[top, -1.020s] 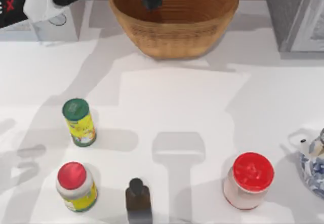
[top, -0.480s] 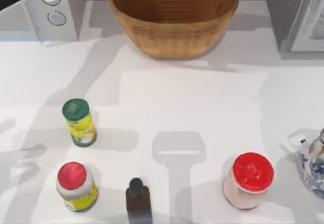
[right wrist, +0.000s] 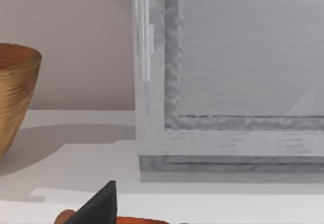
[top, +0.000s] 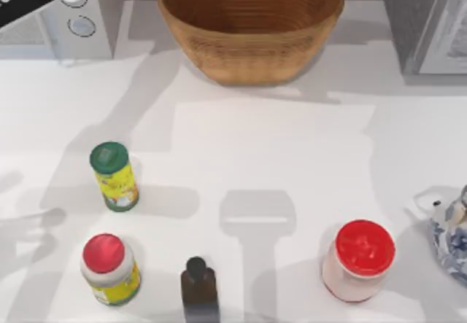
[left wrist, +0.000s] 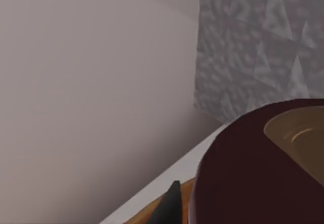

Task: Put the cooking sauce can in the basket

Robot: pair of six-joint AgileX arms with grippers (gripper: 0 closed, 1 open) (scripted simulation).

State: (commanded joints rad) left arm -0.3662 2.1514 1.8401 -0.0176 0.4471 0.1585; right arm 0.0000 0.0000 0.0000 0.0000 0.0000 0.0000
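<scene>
The sauce can (left wrist: 253, 178) is seen close beside the left gripper's fingertip (left wrist: 169, 209) — grip cannot be told; the basket (top: 252, 53) looks empty, drop unconfirmed.

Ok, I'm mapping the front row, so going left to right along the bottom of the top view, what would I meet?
red-lidded yellow jar → dark bottle → red-lidded pinkish jar → blue-and-white teapot
</scene>
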